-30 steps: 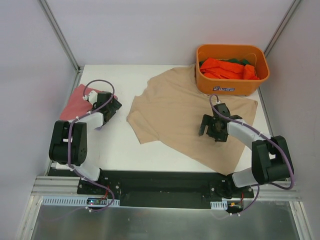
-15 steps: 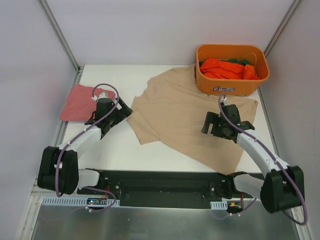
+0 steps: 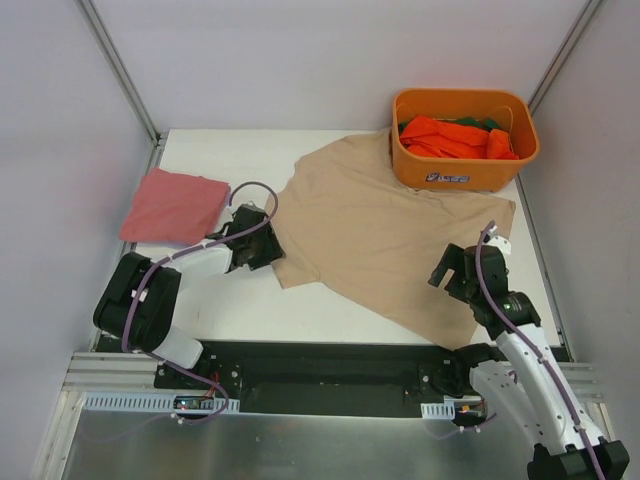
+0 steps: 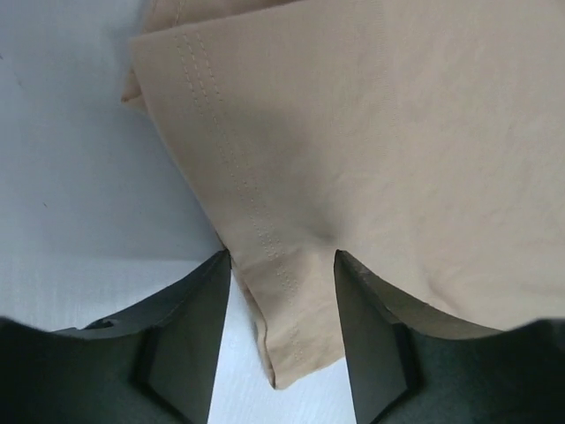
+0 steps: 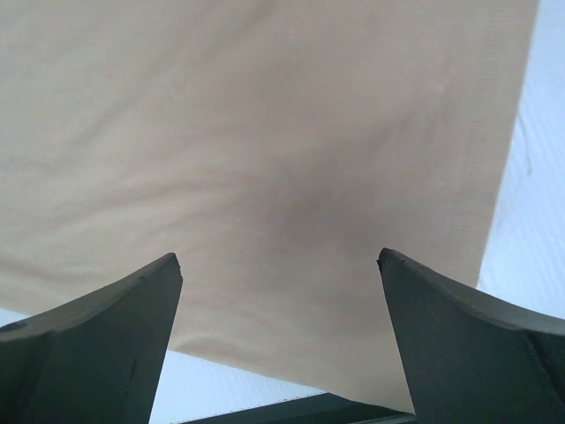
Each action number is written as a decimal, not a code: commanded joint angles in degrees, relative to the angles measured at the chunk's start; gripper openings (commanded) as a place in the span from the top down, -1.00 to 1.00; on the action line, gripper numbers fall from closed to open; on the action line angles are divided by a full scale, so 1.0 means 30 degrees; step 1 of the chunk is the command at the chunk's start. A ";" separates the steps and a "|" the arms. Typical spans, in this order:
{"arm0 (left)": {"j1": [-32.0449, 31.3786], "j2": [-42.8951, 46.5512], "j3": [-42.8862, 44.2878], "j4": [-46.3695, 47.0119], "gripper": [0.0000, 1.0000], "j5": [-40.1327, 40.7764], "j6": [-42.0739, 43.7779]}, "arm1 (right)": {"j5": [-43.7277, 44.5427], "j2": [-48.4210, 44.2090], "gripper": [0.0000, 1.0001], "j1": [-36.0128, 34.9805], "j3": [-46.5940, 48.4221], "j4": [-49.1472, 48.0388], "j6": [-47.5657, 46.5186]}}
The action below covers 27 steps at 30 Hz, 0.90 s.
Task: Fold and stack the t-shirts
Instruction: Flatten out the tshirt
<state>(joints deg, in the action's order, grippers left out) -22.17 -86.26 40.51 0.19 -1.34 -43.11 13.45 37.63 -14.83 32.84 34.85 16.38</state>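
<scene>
**Both pincers open at the beige shirt's edges**

The beige t-shirt (image 3: 365, 215) lies spread flat across the middle and right of the desk (image 3: 225, 300). Its far right part touches the orange bin (image 3: 455, 178).

The left pincer (image 3: 265, 246) sits at the shirt's left sleeve with its fingers (image 4: 190, 336) moderately parted. The stitched sleeve hem and its corner lie between them, unclamped, with bare white desk just to the side.

The right pincer (image 3: 447, 268) is over the shirt's lower right part, its fingers (image 5: 88, 336) spread wide and holding nothing. The stitched bottom hem runs past one finger, with bare desk beyond it. That hem lies near the desk's right edge, and the shirt's lowest corner reaches close to the near edge.

The pinkish-red t-shirt (image 3: 175, 205) lies folded at the left edge, apart from the beige one, with a strip of bare desk between them. Open surface also shows along the far side left of the bin and in the near left corner.

An orange t-shirt (image 3: 450, 135) and a green t-shirt (image 3: 480, 123) lie bunched in the bin.
</scene>
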 commanded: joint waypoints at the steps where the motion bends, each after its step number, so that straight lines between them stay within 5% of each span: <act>1: -0.0839 -0.0747 0.0060 -0.2142 0.05 0.1648 -0.0804 | 0.2135 -0.0793 -0.93 0.0109 -0.0311 0.1244 0.0808; 4: -0.1221 -0.1333 0.0498 -0.2434 0.42 0.2203 -0.0864 | 0.2195 -0.0678 -0.93 0.0109 -0.0458 0.1274 0.0868; 6: -0.1397 -0.1423 0.0734 -0.2785 0.96 0.2905 -0.0893 | 0.2079 -0.0473 -0.93 0.0138 -0.0488 0.1274 0.0810; 14: -0.1632 0.3402 -0.1224 -0.5741 1.00 0.5484 -0.1418 | -0.0437 0.0845 -0.93 0.0168 -0.0370 0.2940 0.1128; 20: -0.1778 0.8852 -0.5265 -0.7091 1.00 0.4726 -0.3350 | -0.4276 0.0905 -0.93 0.0139 -0.1568 0.2861 0.1192; 27: -0.1837 1.2578 -0.7409 -0.7241 1.00 0.3851 -0.4408 | -0.0503 0.5701 -0.93 0.0226 0.1732 0.0717 0.0018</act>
<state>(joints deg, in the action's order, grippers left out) -27.07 -51.22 19.99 -19.62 11.64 -53.65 7.01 47.68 -14.63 29.98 41.34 18.37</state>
